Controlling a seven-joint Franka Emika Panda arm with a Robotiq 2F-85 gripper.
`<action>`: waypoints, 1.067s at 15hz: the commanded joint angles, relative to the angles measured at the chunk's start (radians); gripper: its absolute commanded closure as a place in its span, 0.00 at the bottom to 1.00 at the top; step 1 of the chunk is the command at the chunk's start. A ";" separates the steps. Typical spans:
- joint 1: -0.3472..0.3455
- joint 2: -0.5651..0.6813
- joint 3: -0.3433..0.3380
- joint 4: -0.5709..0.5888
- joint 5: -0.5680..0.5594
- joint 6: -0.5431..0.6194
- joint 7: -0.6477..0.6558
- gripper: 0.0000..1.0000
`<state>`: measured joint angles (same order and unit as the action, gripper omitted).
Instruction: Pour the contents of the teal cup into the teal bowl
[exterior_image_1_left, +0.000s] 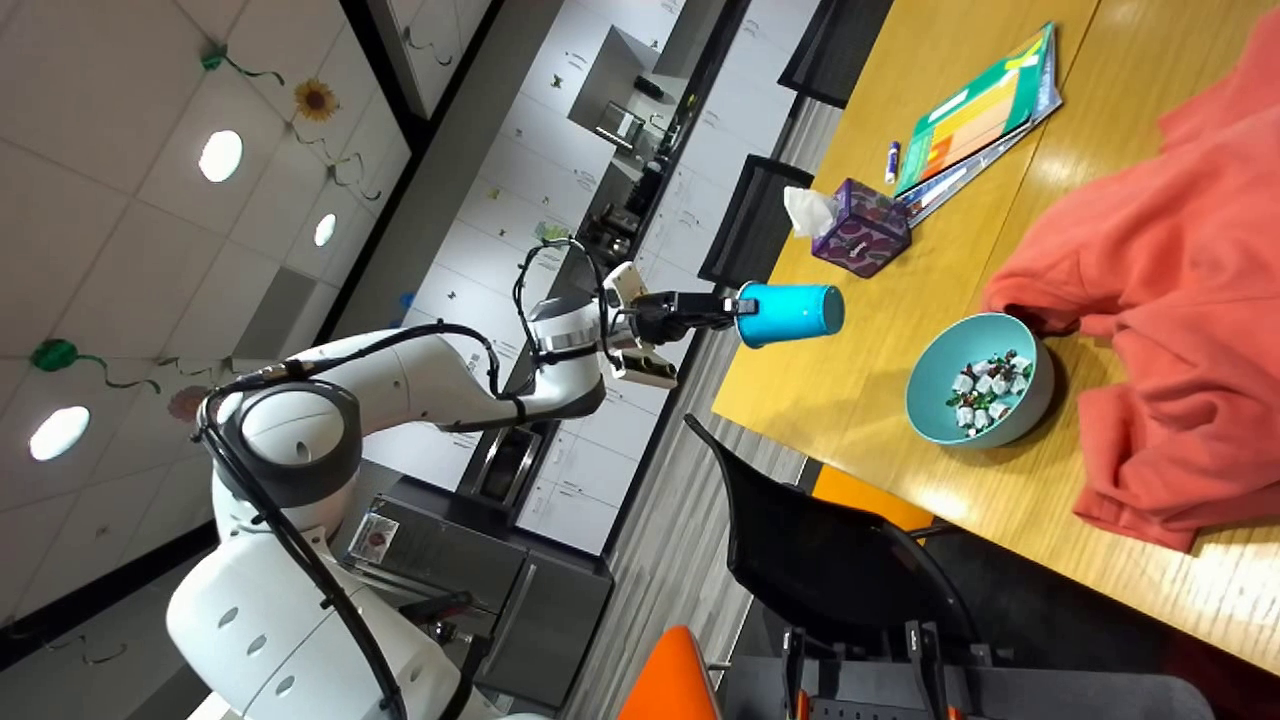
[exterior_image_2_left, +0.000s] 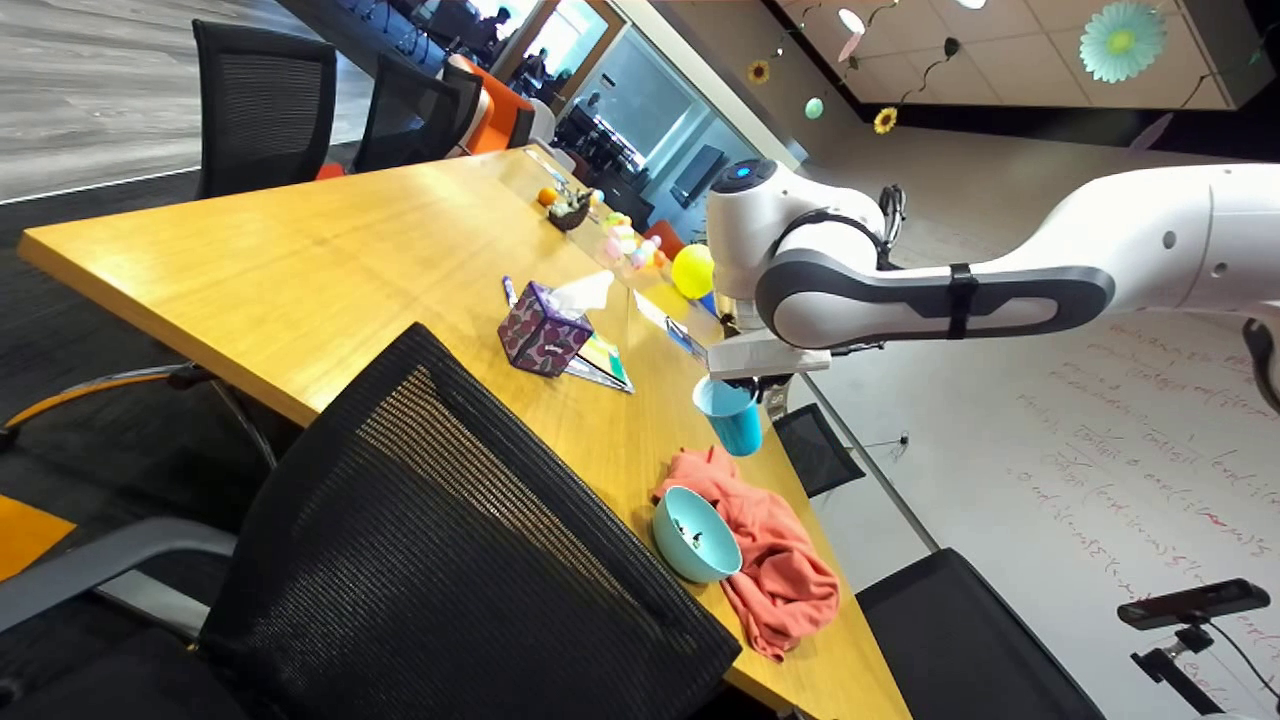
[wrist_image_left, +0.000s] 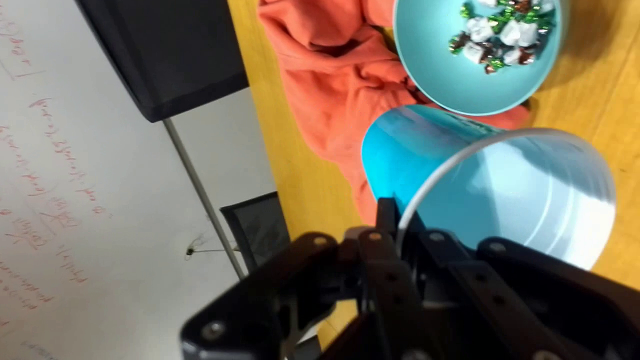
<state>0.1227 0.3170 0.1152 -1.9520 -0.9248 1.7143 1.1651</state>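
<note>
My gripper (exterior_image_1_left: 742, 307) is shut on the rim of the teal cup (exterior_image_1_left: 800, 312) and holds it above the table, apart from the bowl. In the wrist view, one finger of the gripper (wrist_image_left: 400, 222) is inside the cup (wrist_image_left: 415, 150) and one outside. The cup's mouth faces roughly upward; its exact tilt is hard to tell. No contents show in the visible part of its pale inside; the bottom is partly hidden. The teal bowl (exterior_image_1_left: 940, 380) stands upright on the table with several wrapped candies (exterior_image_1_left: 990, 392) in it. The cup (exterior_image_2_left: 738, 430) and bowl (exterior_image_2_left: 695, 562) also show in an exterior view.
A coral cloth (exterior_image_1_left: 1180, 280) lies bunched against the bowl. A purple tissue box (exterior_image_1_left: 862, 238), a marker (exterior_image_1_left: 893, 162) and flat folders (exterior_image_1_left: 980, 110) lie on the wooden table (exterior_image_1_left: 880, 320). Black chairs (exterior_image_1_left: 830, 550) stand at the table edge.
</note>
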 joint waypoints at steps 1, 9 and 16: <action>-0.017 -0.078 -0.003 -0.084 0.039 0.219 -0.012 0.99; -0.107 -0.056 -0.064 -0.159 0.232 0.796 -0.265 0.99; -0.351 0.074 0.111 -0.142 0.705 0.852 -0.836 0.99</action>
<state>-0.1511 0.3471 0.1587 -2.1195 -0.3550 2.6086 0.5035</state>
